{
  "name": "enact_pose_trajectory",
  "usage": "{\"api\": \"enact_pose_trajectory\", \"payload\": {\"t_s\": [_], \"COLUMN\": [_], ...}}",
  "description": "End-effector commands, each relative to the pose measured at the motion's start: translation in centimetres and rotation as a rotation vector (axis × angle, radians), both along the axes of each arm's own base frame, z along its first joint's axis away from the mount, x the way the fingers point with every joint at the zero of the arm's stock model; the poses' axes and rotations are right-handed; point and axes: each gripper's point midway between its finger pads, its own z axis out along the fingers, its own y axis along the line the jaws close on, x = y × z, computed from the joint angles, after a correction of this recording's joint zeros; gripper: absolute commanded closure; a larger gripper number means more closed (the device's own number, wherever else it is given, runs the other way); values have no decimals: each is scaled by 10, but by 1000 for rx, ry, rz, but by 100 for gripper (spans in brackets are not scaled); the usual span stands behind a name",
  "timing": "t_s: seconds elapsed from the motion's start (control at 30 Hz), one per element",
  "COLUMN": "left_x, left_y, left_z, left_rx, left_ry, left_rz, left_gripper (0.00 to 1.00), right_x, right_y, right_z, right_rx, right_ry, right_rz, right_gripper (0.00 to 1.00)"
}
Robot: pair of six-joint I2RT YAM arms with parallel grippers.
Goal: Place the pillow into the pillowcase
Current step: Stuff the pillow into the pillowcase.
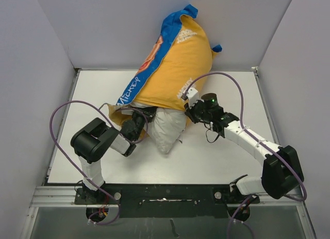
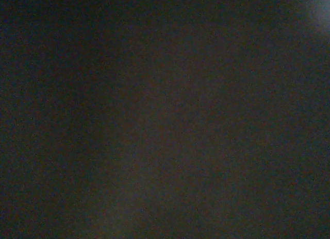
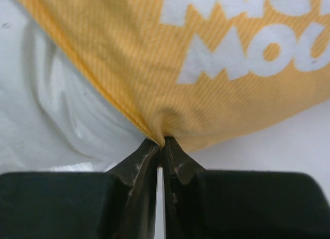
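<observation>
The pillowcase [image 1: 175,69], mustard-yellow side up with a blue "Mickey" edge, lies at the back of the table [image 1: 227,156] and leans on the back wall. The white pillow [image 1: 167,128] sticks out of its near open end; the rest is inside. My right gripper [image 1: 186,106] is shut on the pillowcase's yellow hem at the opening's right side. The right wrist view shows it [image 3: 162,142] pinching the yellow fabric [image 3: 154,58] beside the pillow [image 3: 56,120]. My left gripper [image 1: 136,123] reaches into the opening's left side, its fingers hidden by fabric. The left wrist view is dark.
White walls [image 1: 46,69] close in the table at the back, left and right. Purple cables [image 1: 64,107] loop above both arms. Bare table shows in front of the pillow and to the right [image 3: 294,141].
</observation>
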Motion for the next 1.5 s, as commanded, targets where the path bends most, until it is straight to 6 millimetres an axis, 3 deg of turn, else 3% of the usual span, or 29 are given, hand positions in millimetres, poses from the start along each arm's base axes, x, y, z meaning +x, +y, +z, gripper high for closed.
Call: {"api": "enact_pose_trajectory", "payload": {"t_s": [0.0,0.17,0.2,0.27,0.33,0.4,0.5,0.57,0.7,0.73,0.83,0.93,1.1,1.23,1.3,1.47], "left_x": [-1,0,0,-2,-9,-19,-39,-51,-62,-65,-77,-89,-94,-107,-123,-173], "left_y": [-5,-8,-8,-12,-20,-32,-48,-60,-72,-75,-78,-63,-19,15,23,21], "left_z": [21,43,50,66,79,91,102,99,74,64,29,1,-1,36,42,24], "left_rx": [-9,-22,-21,-28,-30,-22,-11,19,125,155,239,333,530,640,677,643], "left_ry": [-49,-100,-119,-156,-185,-215,-238,-231,-166,-144,-72,-18,24,-10,6,59], "left_rz": [-18,-22,-22,-31,-46,-65,-114,-168,-290,-330,-470,-541,-516,-466,-485,-622], "left_gripper": [100,100,100,100,100,100,100,100,100,95,66,40,4,2,2,3], "right_x": [-40,-146,-162,-176,-167,-139,-83,-62,-64,-66,-64,-61,-62,-60,-59,-58], "right_y": [33,80,88,97,105,108,88,69,50,47,30,17,12,11,10,10], "right_z": [29,68,73,85,100,114,130,129,127,127,123,112,100,98,98,100], "right_rx": [75,347,355,336,343,358,436,456,491,495,526,571,585,587,588,596], "right_ry": [-25,110,127,135,151,153,163,160,177,179,215,274,303,310,310,315], "right_rz": [359,970,1039,1109,1091,991,791,716,675,670,634,605,587,581,579,582], "right_gripper": [99,100,100,100,100,100,100,100,100,100,100,100,100,100,100,100]}}
